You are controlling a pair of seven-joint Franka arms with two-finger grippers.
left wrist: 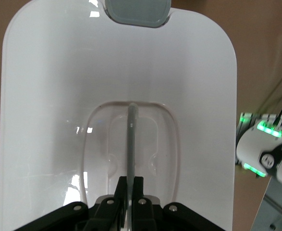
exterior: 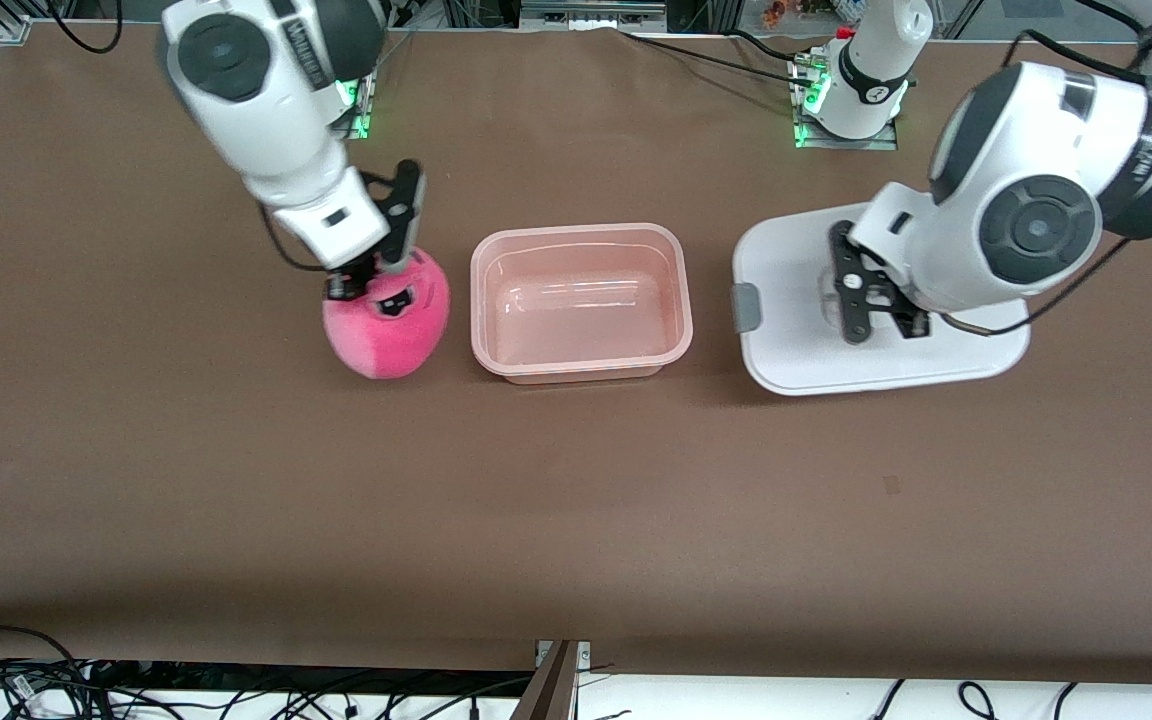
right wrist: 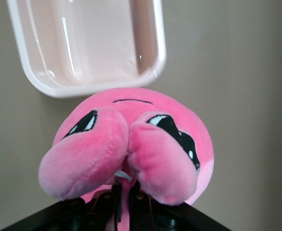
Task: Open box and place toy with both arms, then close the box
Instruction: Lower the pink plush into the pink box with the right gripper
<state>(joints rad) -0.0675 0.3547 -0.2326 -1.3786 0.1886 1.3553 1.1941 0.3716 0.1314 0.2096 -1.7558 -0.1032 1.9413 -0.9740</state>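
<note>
The box [exterior: 576, 232] stands open and empty mid-table, a translucent pinkish tub; its rim also shows in the right wrist view [right wrist: 155, 62]. The pink plush toy [exterior: 391, 330] is beside it, toward the right arm's end. My right gripper [exterior: 356, 285] is shut on the toy's top; in the right wrist view the toy [right wrist: 131, 139] bulges round the gripper [right wrist: 126, 192]. The white lid [exterior: 796, 350] is held up in the air toward the left arm's end, grey clip [exterior: 746, 306] facing the box. My left gripper [exterior: 861, 310] is shut on its clear centre handle [left wrist: 131, 139].
The arm bases with green lights stand along the table's back edge [exterior: 841, 110]. The brown table [exterior: 576, 500] stretches toward the front camera. Cables hang beneath its front edge.
</note>
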